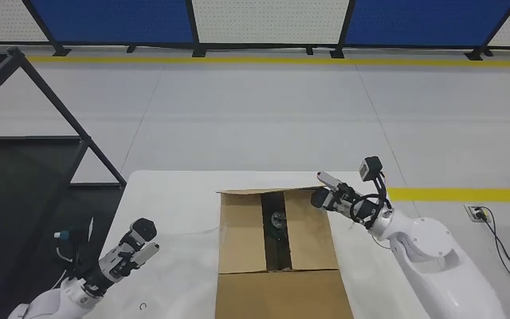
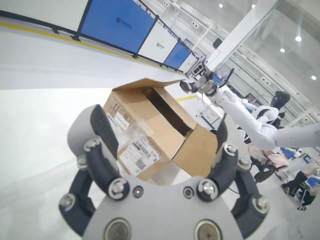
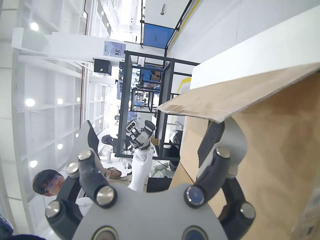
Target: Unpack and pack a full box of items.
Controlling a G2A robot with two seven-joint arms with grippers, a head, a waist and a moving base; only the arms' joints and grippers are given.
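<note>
Left gripper [image 2: 162,116], spread wide, faces labels [image 2: 140,154] on the box [image 2: 150,122].

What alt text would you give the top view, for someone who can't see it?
A brown cardboard box sits on a white table, its top flaps parted over a dark gap. The open right gripper is at the box's far right corner; the open left gripper is apart from it, on the left.

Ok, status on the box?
Left gripper open, empty, short of the box. Right gripper open at its far corner, by a raised flap. Top flaps ajar, something dark inside.
</note>
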